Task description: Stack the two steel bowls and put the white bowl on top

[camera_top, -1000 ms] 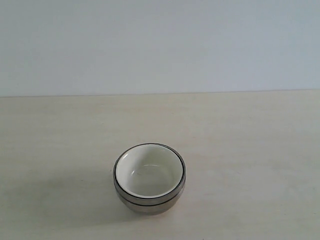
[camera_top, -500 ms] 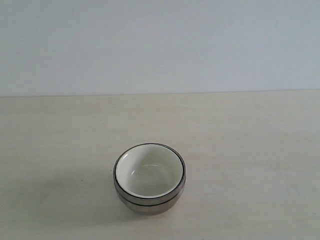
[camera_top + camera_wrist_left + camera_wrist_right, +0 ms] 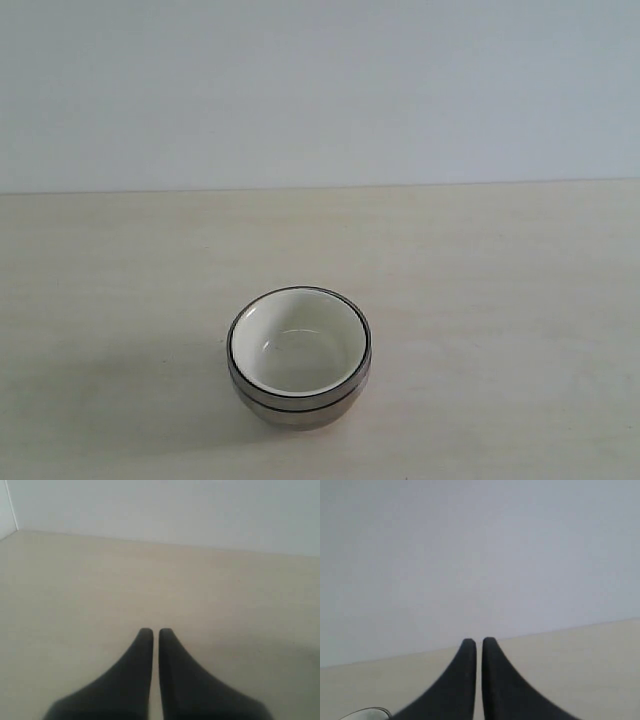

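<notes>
on the table (image 3: 500, 300), toward its near edge: the two steel bowls (image 3: 300, 408) nested, the white bowl (image 3: 298, 350) seated inside on top. likely light, rigid, slick; white glaze chippable; best pinched at the rim. no brand or writing legible. over the table, left gripper (image 3: 156, 631) and right gripper (image 3: 479, 641) pressed closed, empty.

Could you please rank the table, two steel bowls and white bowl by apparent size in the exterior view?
table
steel bowls, nested and alike, so not ranked apart
white bowl, inside them
</notes>
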You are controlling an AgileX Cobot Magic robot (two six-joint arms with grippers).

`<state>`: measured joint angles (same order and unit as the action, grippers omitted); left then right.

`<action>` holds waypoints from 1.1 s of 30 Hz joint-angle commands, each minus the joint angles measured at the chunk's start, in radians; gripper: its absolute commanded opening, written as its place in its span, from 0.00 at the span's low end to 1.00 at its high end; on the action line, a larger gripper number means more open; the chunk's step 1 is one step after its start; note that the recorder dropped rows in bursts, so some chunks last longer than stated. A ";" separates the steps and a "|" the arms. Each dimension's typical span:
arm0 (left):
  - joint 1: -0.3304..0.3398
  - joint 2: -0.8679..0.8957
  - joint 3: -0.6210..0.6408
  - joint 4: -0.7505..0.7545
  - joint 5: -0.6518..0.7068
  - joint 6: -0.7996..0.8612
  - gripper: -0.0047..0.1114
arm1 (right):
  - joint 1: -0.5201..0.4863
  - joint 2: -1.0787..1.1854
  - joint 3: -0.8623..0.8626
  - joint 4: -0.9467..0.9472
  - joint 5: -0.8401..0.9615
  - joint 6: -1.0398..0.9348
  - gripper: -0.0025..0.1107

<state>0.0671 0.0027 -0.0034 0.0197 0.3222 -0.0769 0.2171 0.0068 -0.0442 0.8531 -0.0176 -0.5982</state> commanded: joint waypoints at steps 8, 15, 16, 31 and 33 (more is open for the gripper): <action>-0.005 -0.003 0.003 -0.008 -0.004 0.002 0.07 | 0.001 -0.007 0.009 0.004 0.003 0.050 0.02; -0.005 -0.003 0.003 -0.008 -0.004 0.002 0.07 | 0.001 -0.007 0.009 0.004 0.004 0.118 0.02; -0.005 -0.003 0.003 -0.008 -0.004 0.002 0.07 | 0.001 -0.007 0.009 0.004 0.004 0.118 0.02; -0.005 -0.003 0.003 -0.008 -0.004 0.002 0.07 | 0.001 -0.007 0.044 -0.908 0.089 0.744 0.02; -0.005 -0.003 0.003 -0.008 -0.004 0.002 0.07 | 0.001 -0.007 0.044 -0.936 0.106 0.745 0.02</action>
<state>0.0671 0.0027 -0.0034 0.0197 0.3222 -0.0769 0.2187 0.0051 -0.0041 0.0000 0.0633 0.1087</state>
